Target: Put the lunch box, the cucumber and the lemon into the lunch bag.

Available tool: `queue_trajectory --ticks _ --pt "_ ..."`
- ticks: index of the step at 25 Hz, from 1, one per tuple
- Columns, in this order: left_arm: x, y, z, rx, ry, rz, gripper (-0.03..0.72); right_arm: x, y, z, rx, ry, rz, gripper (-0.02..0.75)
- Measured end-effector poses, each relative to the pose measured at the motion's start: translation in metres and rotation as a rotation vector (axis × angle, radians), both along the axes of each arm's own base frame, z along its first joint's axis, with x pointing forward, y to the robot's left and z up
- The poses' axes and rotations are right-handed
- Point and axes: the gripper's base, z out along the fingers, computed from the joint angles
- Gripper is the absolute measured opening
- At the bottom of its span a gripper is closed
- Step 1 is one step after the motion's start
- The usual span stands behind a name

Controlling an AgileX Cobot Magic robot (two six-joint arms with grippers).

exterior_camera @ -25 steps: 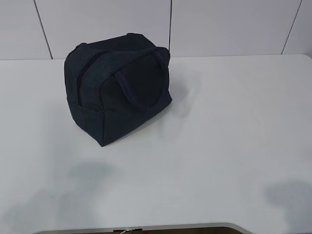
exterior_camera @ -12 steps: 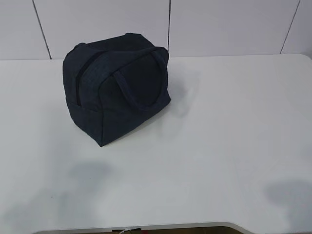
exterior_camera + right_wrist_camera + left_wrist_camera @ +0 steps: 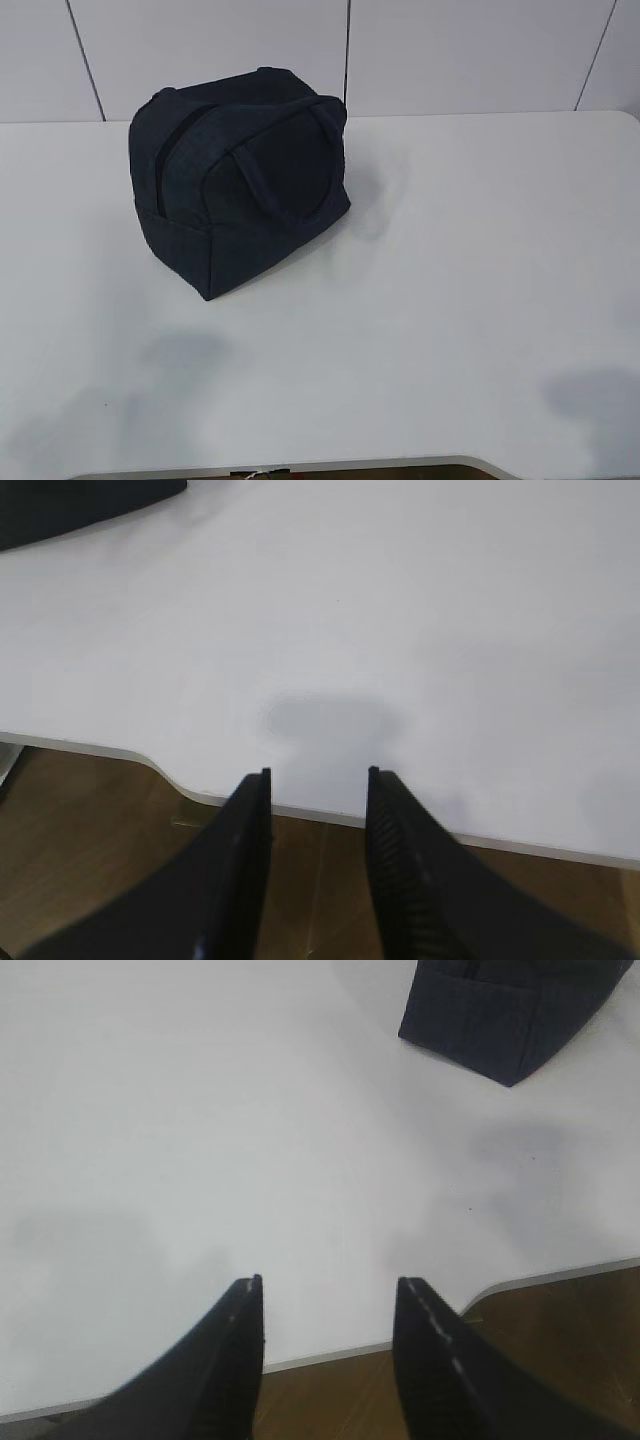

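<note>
We see the lunch bag upright on the table; nearer its front edge, left gripper and right gripper hover released, empty

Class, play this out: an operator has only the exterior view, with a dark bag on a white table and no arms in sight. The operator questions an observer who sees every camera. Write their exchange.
Operator: I see no arms at all. Where is the left gripper?
Observer: The left gripper hangs over the table's near edge, open, nothing between its fingers.
Operator: And the right gripper?
Observer: The right gripper is also at the near edge, open and empty.
Operator: Does either wrist camera catch the lunch bag?
Observer: Yes, the left wrist view shows a bottom corner of the lunch bag at its top right, well away from the fingers.
Operator: Any lunch box, cucumber or lemon on the table?
Observer: None shows in any view.
</note>
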Motion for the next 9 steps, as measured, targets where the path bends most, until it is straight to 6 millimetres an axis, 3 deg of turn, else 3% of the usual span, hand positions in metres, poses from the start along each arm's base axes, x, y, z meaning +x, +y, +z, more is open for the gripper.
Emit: queue_trajectory --ticks 9 --pt "0.0 0.0 0.0 0.0 0.0 0.0 0.305 0.0 0.0 0.0 0.0 0.0 0.0 0.274"
